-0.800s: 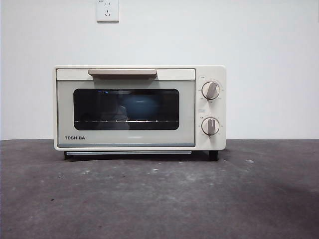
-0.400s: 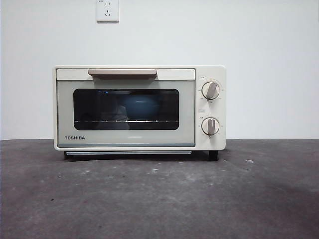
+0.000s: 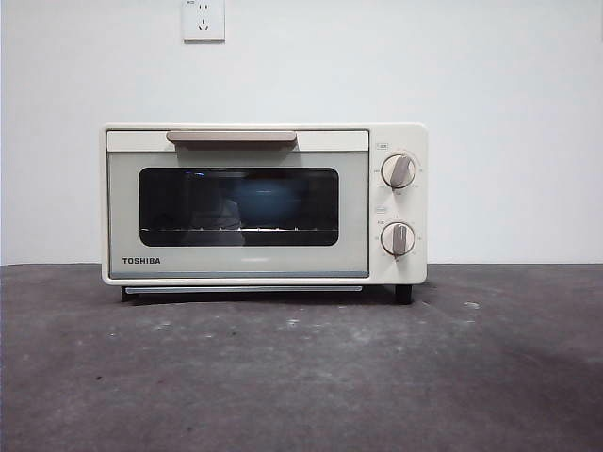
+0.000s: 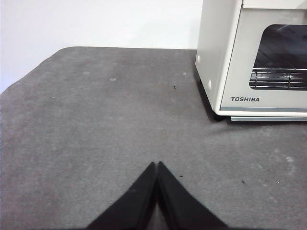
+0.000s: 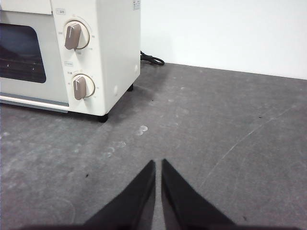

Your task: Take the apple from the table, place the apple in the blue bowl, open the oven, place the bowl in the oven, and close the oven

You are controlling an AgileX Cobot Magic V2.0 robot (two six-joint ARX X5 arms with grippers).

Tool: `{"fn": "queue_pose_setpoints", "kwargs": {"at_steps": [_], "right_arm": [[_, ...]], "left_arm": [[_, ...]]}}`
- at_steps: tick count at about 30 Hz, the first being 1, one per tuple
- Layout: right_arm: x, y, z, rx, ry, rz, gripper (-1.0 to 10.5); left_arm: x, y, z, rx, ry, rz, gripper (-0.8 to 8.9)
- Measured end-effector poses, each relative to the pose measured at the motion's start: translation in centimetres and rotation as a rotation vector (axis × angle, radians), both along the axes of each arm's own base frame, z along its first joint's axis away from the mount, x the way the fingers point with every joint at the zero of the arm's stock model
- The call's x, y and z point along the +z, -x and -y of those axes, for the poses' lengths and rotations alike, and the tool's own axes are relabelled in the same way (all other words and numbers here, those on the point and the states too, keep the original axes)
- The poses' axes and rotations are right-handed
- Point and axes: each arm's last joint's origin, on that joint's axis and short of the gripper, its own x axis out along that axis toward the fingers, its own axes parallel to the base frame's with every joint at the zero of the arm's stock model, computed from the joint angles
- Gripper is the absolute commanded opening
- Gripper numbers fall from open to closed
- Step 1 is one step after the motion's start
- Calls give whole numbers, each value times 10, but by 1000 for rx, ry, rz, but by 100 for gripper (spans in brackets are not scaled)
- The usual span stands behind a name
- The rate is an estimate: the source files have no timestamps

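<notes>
The cream-white oven (image 3: pixel 264 204) stands on the dark grey table (image 3: pixel 301 377) with its door closed and its beige handle (image 3: pixel 232 137) up. Through the dark window a blue bowl (image 3: pixel 267 201) shows dimly on the rack inside. The apple is hidden from view. My left gripper (image 4: pixel 157 165) is shut over bare table, well off the oven's (image 4: pixel 254 57) left front corner. My right gripper (image 5: pixel 158 163) is shut too, hovering over the table off the oven's (image 5: pixel 72 52) knob side. Neither gripper appears in the front view.
Two round knobs (image 3: pixel 399 170) sit on the oven's right panel. A black power cord (image 5: pixel 151 59) lies behind the oven by the white wall. A wall socket (image 3: pixel 203 19) is above the oven.
</notes>
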Motion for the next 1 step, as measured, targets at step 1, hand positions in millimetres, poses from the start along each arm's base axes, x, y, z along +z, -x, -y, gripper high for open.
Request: {"fn": "queue_pose_setpoints", "kwargs": {"at_steps": [1], "right_arm": [[0, 0, 0, 0, 0, 0, 5]], "left_arm": [[0, 0, 0, 0, 0, 0, 7]]}}
